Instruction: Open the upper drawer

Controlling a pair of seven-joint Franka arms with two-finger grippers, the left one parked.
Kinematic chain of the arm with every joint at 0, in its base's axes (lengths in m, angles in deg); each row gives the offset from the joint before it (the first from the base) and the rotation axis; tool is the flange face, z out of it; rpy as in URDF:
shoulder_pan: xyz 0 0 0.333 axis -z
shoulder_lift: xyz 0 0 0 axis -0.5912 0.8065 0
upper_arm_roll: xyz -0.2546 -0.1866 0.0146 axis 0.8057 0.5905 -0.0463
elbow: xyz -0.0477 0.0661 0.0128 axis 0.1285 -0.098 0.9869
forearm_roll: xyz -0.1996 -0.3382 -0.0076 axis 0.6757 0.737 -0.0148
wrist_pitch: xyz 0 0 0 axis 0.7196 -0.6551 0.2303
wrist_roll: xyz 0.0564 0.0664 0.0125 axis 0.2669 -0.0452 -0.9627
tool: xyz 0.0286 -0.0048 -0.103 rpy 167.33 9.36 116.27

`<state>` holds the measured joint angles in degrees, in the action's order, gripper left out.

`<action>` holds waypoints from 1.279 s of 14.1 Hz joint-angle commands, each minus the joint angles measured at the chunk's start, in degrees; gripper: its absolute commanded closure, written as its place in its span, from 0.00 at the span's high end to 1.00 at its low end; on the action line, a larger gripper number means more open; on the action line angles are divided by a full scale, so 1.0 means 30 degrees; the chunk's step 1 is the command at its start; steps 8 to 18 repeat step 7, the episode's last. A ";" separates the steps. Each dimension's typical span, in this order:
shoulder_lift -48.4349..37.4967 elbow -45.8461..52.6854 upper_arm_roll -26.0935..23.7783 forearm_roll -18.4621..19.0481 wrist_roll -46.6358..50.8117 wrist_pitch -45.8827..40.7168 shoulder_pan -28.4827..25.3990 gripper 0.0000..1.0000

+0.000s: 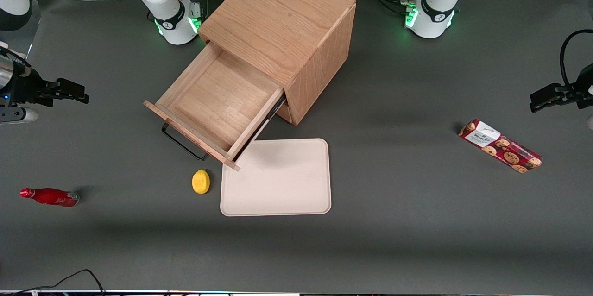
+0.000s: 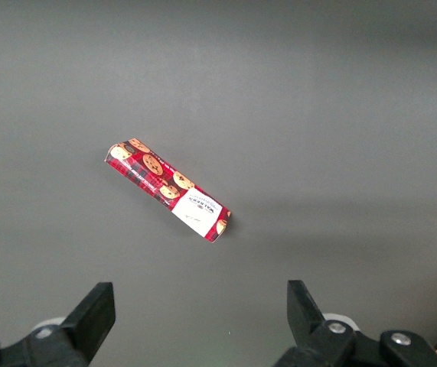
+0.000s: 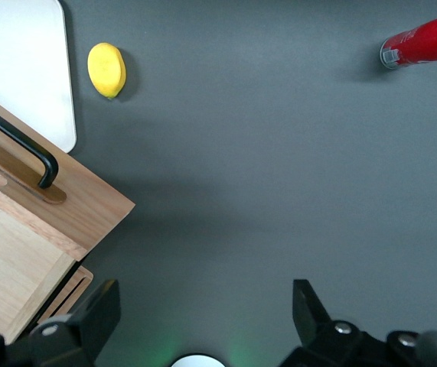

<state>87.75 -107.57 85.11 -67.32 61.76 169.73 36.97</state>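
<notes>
The shallow light-oak upper drawer [image 1: 217, 103] with its thin black bar handle [image 1: 183, 143] stands pulled well out of the boxy oak cabinet [image 1: 282, 32] — the opening looks done, nothing plainly left. The right arm's gripper [image 1: 69, 90] hangs apart from the drawer, its fingers [image 3: 88, 317] spread and empty. The tabletop [image 1: 417, 222] is matte dark grey — mostly bare.
</notes>
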 commanded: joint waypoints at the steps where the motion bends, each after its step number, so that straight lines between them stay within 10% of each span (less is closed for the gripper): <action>1: -0.0018 0.0216 -0.0172 0.0464 0.0244 0.0154 0.0225 1.00; 18: 0.0159 0.0627 0.0034 0.0494 0.0361 0.0125 0.0254 1.00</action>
